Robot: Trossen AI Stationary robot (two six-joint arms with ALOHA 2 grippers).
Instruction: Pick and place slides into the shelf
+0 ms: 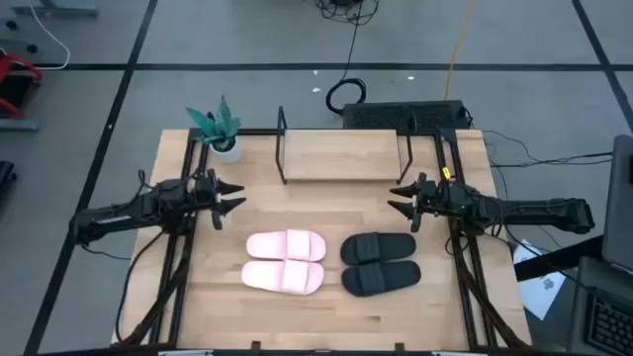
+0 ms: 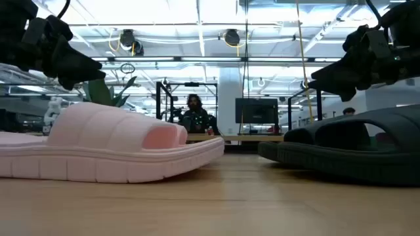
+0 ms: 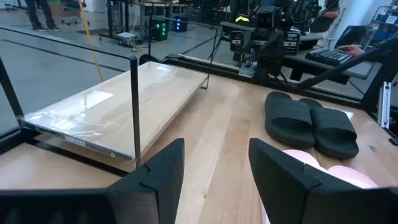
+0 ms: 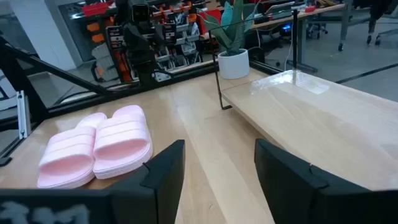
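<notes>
Two pale pink slides (image 1: 285, 262) lie side by side on the table, soles down, left of two black slides (image 1: 381, 263). The shelf (image 1: 342, 155), a light board between thin black wire end frames, stands at the table's far middle with nothing on it. My left gripper (image 1: 233, 197) hovers open at the table's left, above and left of the pink pair (image 4: 93, 152). My right gripper (image 1: 400, 199) hovers open at the right, above the black pair (image 3: 311, 121). Both point toward the table's middle.
A small potted plant (image 1: 220, 129) stands at the table's far left corner beside the shelf. Black frame rails (image 1: 168, 267) run along the table's left and right sides. Bare tabletop lies between the shelf and the slides. A person (image 2: 195, 113) sits far beyond the table.
</notes>
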